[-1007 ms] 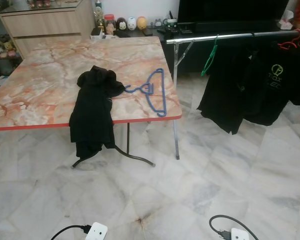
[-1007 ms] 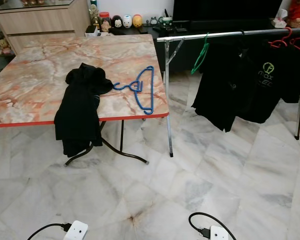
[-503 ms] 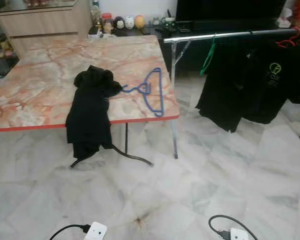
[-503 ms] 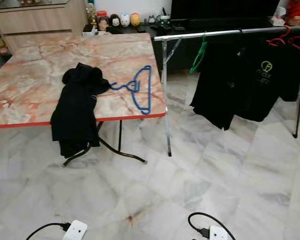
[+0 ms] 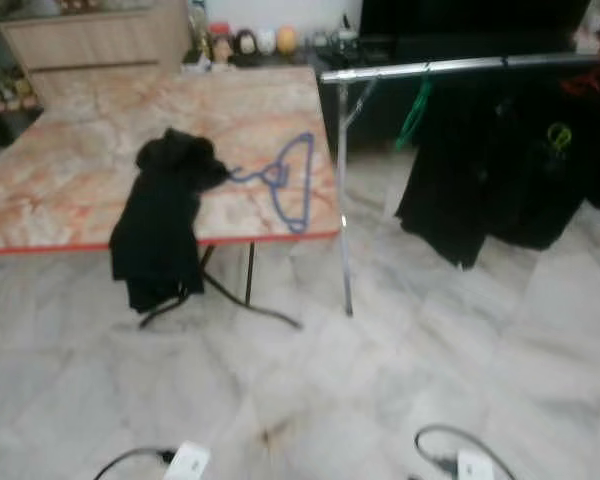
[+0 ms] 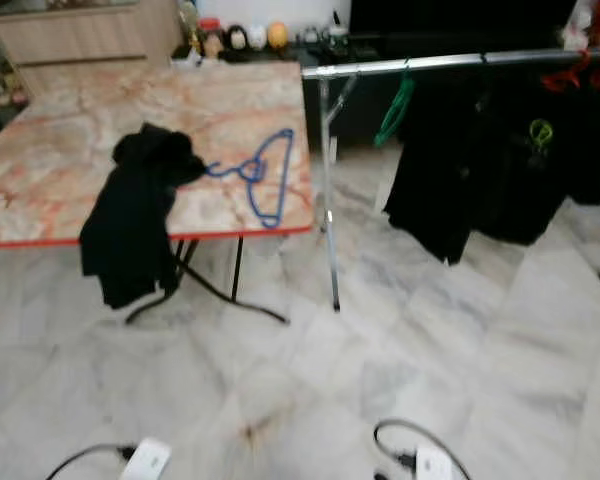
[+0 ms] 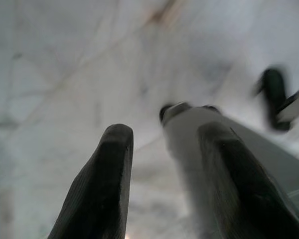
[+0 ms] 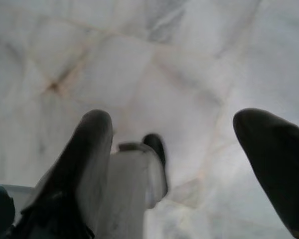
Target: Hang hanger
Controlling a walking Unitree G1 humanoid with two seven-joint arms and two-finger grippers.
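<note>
A blue plastic hanger [image 5: 289, 183] lies on the marble-patterned counter [image 5: 70, 180] beside a black garment [image 5: 163, 225]; wrist views show the left claw [image 7: 162, 144] and right claw [image 8: 182, 132], both spread apart over floor tiles.

Glossy marble-look table [image 5: 70, 180], shiny metal rail [image 5: 460, 67] (black cloth garment [image 5: 160, 225]).

A home living room: marble floor [image 5: 380, 400], folding table [image 5: 70, 170] at left, clothes rail [image 5: 460, 68] of shirts at upper right, figurines [image 5: 245, 40] on a dark cabinet at top.
</note>
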